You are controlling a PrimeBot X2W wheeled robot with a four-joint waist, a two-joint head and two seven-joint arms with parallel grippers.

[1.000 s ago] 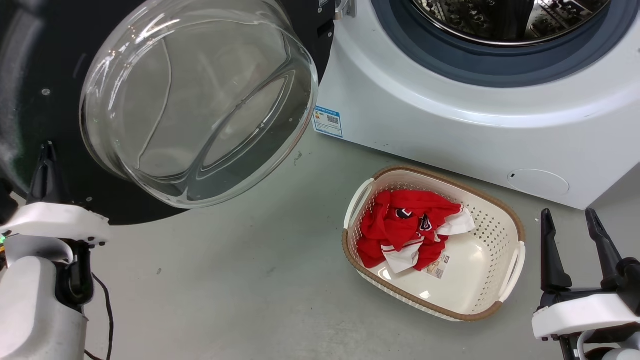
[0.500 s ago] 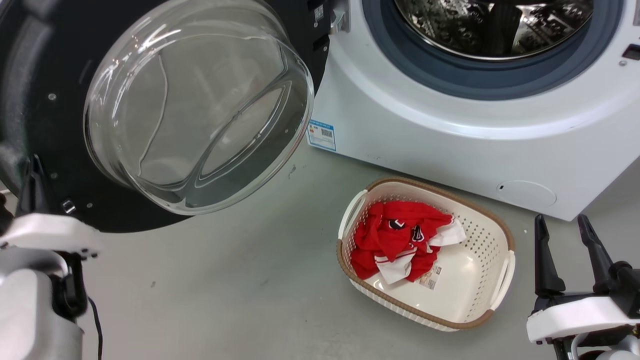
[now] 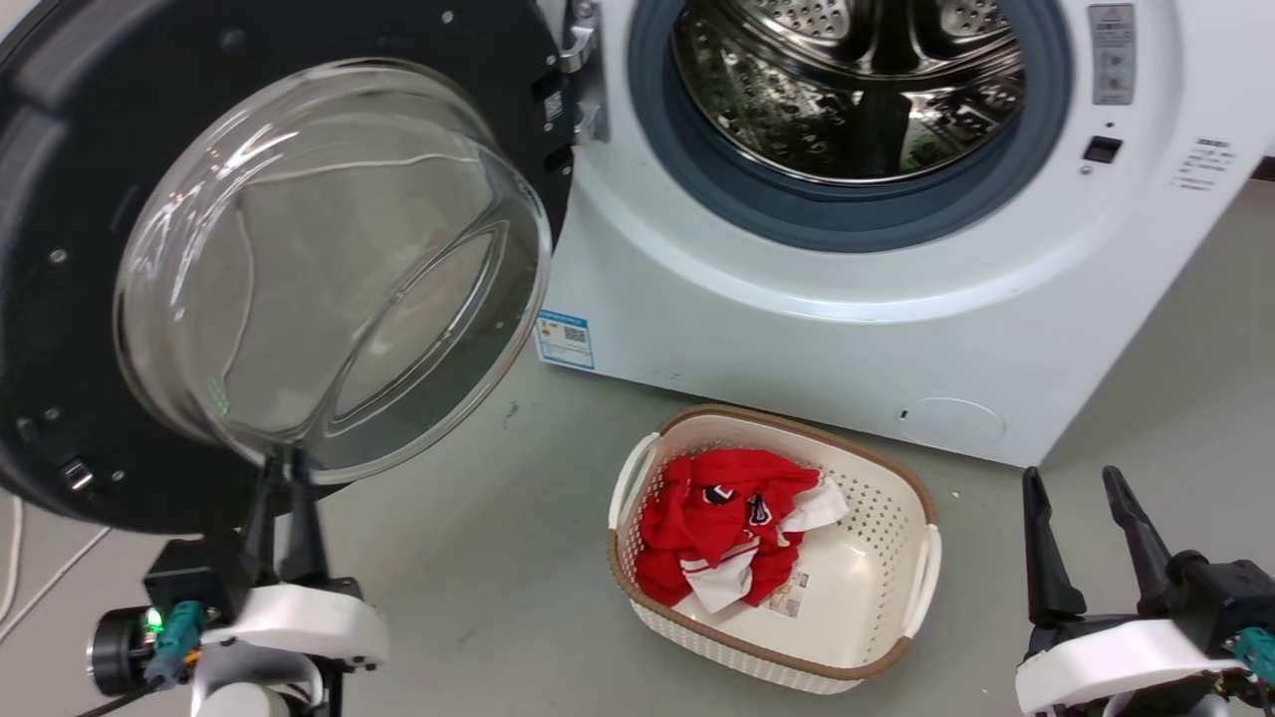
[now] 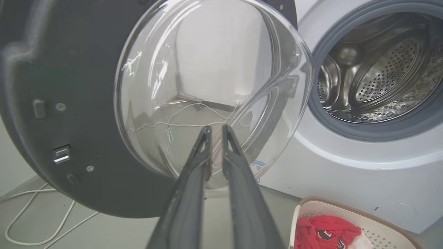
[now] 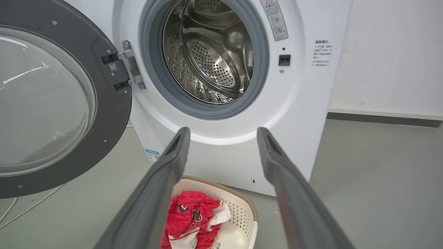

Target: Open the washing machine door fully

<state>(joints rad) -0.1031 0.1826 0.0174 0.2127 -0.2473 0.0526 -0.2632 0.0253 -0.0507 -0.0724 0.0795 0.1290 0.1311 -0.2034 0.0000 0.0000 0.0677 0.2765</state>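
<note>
Grey floor (image 3: 478, 597), as I see it.
On it stand the washing machine (image 3: 797, 339) and a white basket (image 3: 697, 637) near it; a white cable (image 3: 58, 576) lies at left.

You are looking at a glossy black washing machine door (image 3: 60, 299) with a clear glass bowl (image 3: 329, 269), on a white washing machine (image 3: 797, 329). The rubber ring (image 3: 847, 214) is blue-grey, the steel drum (image 3: 847, 100) silver and dotted with holes, the sticker (image 3: 565, 341) blue. The basket (image 3: 737, 652) is white, perforated and brown-rimmed, and the clothes (image 3: 717, 508) are red and white. The floor (image 3: 478, 597) is plain grey. The left pincer (image 3: 282, 468) and right pincer (image 3: 1071, 476) are black-fingered.
</note>
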